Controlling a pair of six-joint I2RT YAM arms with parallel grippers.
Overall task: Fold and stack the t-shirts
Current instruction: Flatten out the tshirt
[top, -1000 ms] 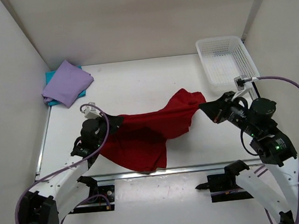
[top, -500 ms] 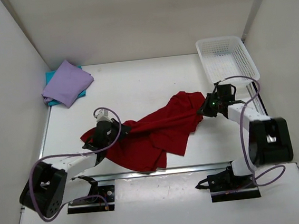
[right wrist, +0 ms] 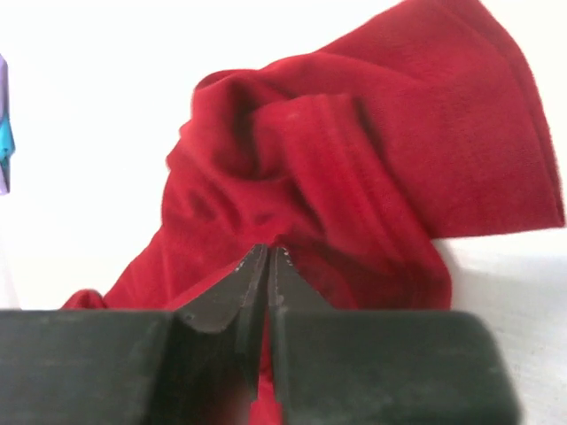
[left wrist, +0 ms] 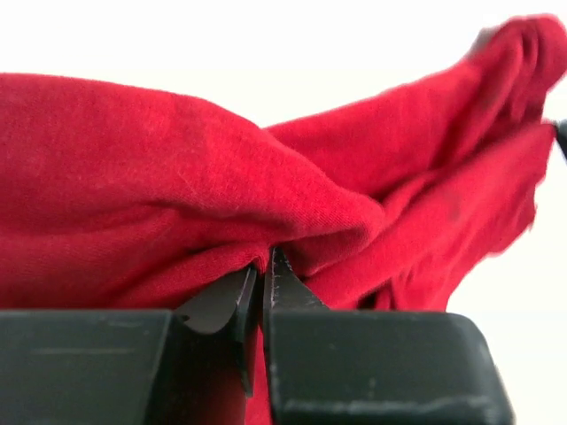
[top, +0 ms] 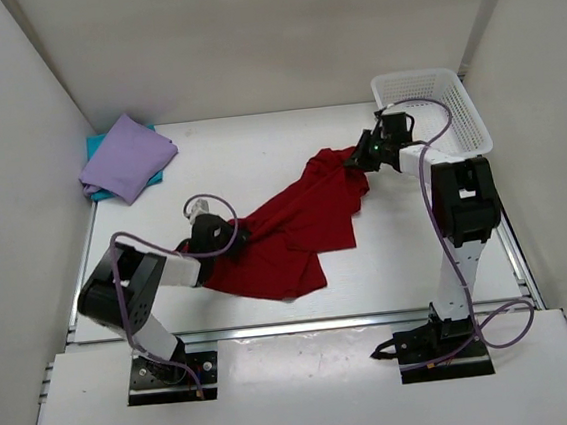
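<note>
The dark red t-shirt (top: 290,230) lies crumpled and stretched diagonally across the middle of the table. My left gripper (top: 228,240) is shut on its near-left edge; the wrist view shows red cloth (left wrist: 177,195) pinched between the jaws. My right gripper (top: 357,160) is shut on the shirt's far-right corner, red cloth (right wrist: 354,159) bunched just past the jaws. The pale lavender t-shirt (top: 125,158) lies folded on top of the teal t-shirt (top: 96,145) at the far left corner.
A white plastic mesh basket (top: 427,110) stands at the far right, just beyond my right gripper. White walls enclose the table on the left, back and right. A metal rail (top: 374,316) runs along the near edge.
Both arms have stretched out lower over the table. My right gripper has carried its corner of the red shirt farther back toward the basket; my left gripper has moved slightly right and nearer with its edge.
</note>
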